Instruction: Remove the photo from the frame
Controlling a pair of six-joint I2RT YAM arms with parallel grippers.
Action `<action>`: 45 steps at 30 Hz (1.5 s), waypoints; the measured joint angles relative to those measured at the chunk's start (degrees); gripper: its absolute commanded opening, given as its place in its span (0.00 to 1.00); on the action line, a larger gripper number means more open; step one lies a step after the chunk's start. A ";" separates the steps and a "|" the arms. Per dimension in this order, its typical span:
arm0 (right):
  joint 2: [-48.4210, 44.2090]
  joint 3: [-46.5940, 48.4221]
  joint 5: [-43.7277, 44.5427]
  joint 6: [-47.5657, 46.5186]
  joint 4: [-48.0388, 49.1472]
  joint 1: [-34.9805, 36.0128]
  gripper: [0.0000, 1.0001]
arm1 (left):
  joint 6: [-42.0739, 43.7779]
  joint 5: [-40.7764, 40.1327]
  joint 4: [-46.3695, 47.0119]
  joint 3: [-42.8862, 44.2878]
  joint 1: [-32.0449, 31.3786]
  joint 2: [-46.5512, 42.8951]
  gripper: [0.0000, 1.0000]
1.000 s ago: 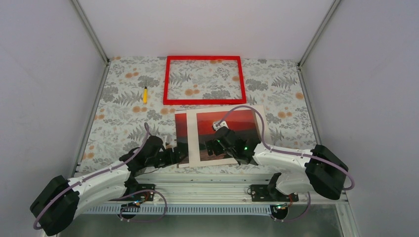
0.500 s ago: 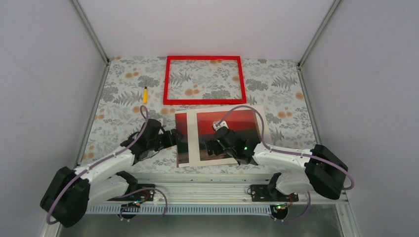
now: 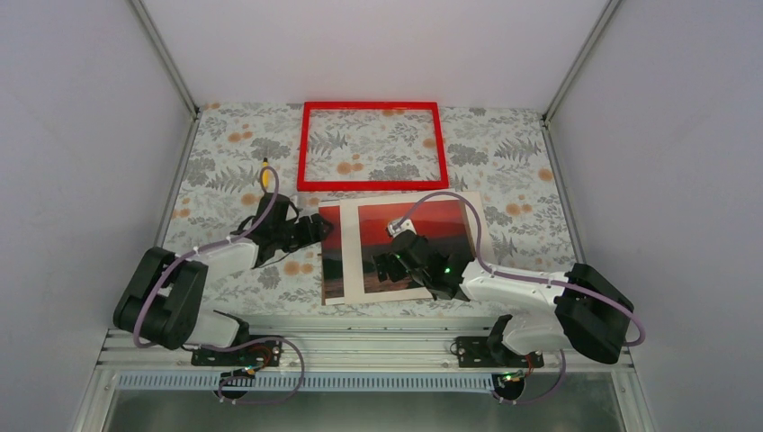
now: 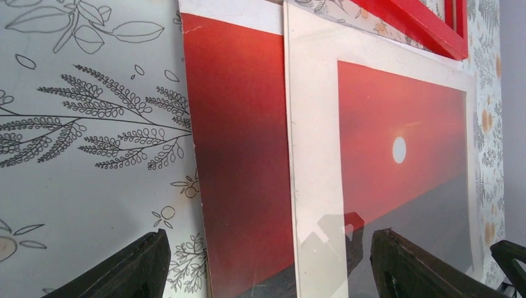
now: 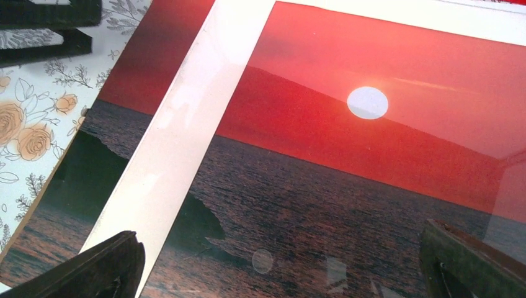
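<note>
The photo (image 3: 332, 256), a red sunset print, lies on the near middle of the table. A white mat (image 3: 351, 252) lies over it, shifted right, so a strip of the photo shows at the left. The sun and sea show through the mat's window. The empty red frame (image 3: 372, 184) lies flat behind them. My left gripper (image 3: 321, 230) is open at the photo's left edge. In the left wrist view its jaws (image 4: 267, 276) straddle the photo strip (image 4: 239, 155) and mat edge (image 4: 313, 161). My right gripper (image 3: 385, 267) is open and empty over the mat's window (image 5: 282, 267).
A small yellow-handled tool (image 3: 264, 168) lies at the left, just beyond my left arm's cable. The floral tablecloth (image 3: 513, 171) covers the table. White walls close in the left, right and back. The frame's corner shows in the left wrist view (image 4: 422, 25).
My left arm has swung away from the near edge and reached forward, bringing its gripper to the photo's left edge. The right arm, photo, mat and frame have not moved.
</note>
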 measured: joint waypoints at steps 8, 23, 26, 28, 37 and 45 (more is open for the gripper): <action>1.68 0.00 -0.02 -0.33 1.09 0.00 1.00 | 0.42 3.72 4.20 1.07 1.40 6.19 0.81; 2.34 0.00 -0.02 -0.55 1.92 0.00 1.00 | 0.24 8.48 10.58 1.99 2.84 11.32 0.76; 2.38 0.00 -0.02 -0.52 1.92 0.00 1.00 | 0.00 8.76 10.58 1.99 2.95 11.28 0.75; 2.62 0.00 -0.02 -0.55 2.05 0.00 1.00 | -0.13 9.09 10.58 1.99 3.06 11.26 0.74; 4.46 0.02 -0.04 -0.55 2.29 0.00 1.00 | -0.24 10.05 10.54 2.12 3.08 8.76 0.74; 5.03 0.02 -0.04 -0.63 2.29 0.00 1.00 | -0.35 10.86 10.67 2.51 3.08 8.48 0.70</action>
